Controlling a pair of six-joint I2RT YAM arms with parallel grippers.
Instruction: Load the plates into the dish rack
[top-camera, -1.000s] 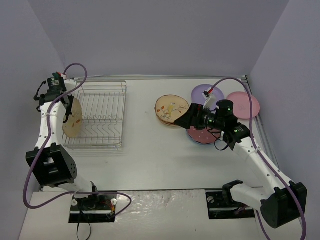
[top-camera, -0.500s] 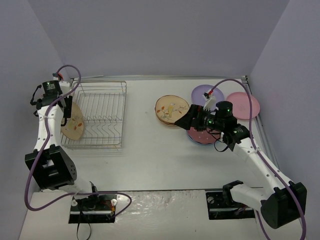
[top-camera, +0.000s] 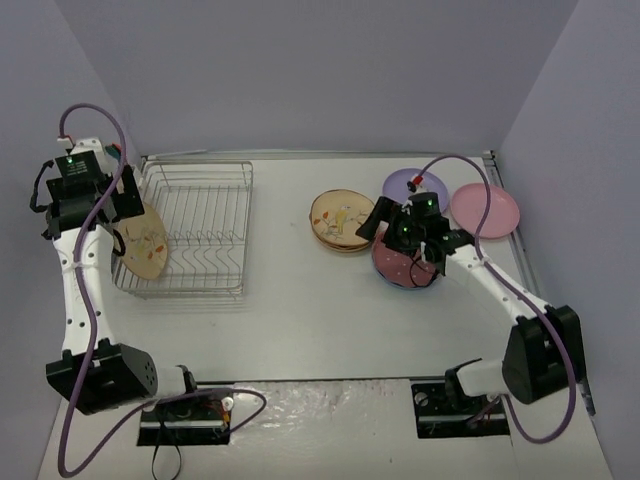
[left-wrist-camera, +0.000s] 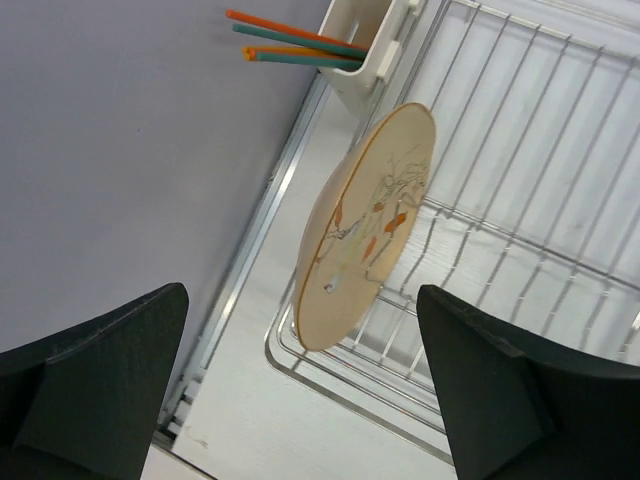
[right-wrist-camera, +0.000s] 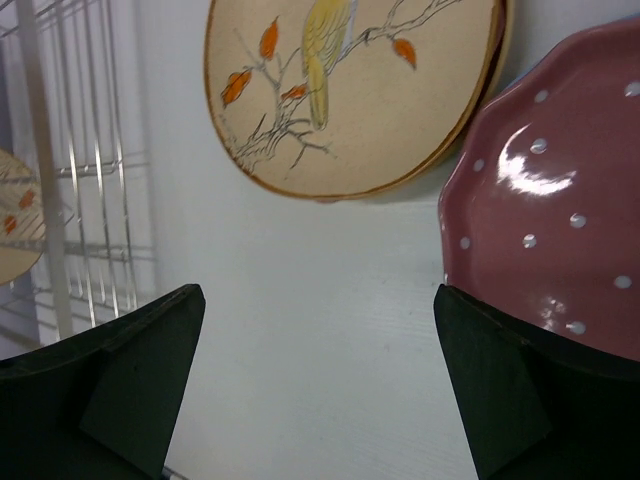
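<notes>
Askew, tan plate (left-wrist-camera: 365, 230) in dish rack (top-camera: 205, 230)

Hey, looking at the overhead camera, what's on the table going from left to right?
In order: tan floral plate standing on edge at the rack's left end → dish rack → stack of tan floral plates → dark pink speckled plate → light pink plate.
</notes>
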